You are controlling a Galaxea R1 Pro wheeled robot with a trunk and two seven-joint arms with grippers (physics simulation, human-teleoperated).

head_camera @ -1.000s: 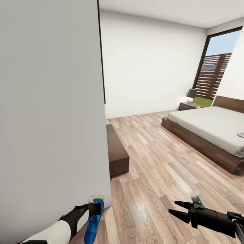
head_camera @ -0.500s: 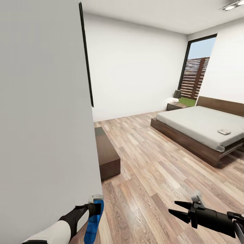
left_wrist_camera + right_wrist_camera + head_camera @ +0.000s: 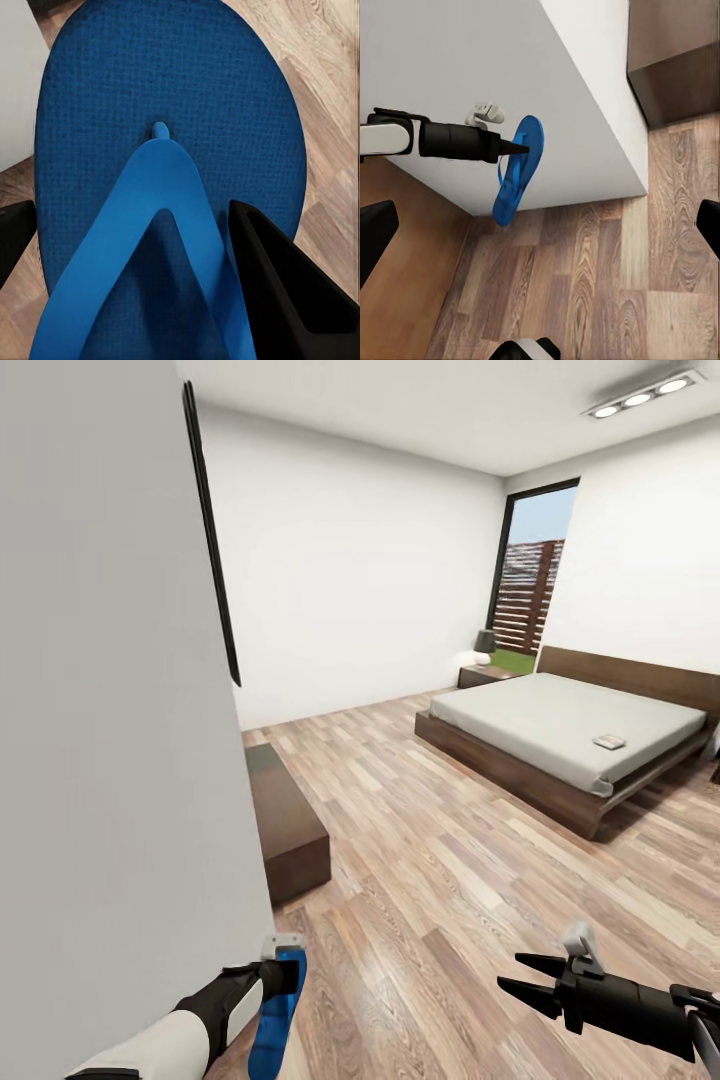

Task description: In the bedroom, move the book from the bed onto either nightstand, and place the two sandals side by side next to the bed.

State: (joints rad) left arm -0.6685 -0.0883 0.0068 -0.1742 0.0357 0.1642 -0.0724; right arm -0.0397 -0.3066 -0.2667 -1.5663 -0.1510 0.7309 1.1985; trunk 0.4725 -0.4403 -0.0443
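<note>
Aloft, sandal (image 3: 275, 1015) in left gripper (image 3: 283, 972)

White walls (image 3: 360, 560), plank floor (image 3: 450, 920), dark bench (image 3: 285, 825), tall window (image 3: 525, 595).

Sandal (image 3: 150, 112): bright blue, fine woven-dot texture on sole, smooth blue straps. Floor (image 3: 450, 920): brown wood planks, mixed light/dark grain. Walls (image 3: 350, 580): plain white. Bed (image 3: 560, 725): light-grey mattress, dark brown frame + headboard. Media bench (image 3: 285, 825): dark brown. Window (image 3: 525, 595): dark frame, w/ blue sky, brown slats, green strip. Left gripper (image 3: 521, 148) black; forearm white.
</note>
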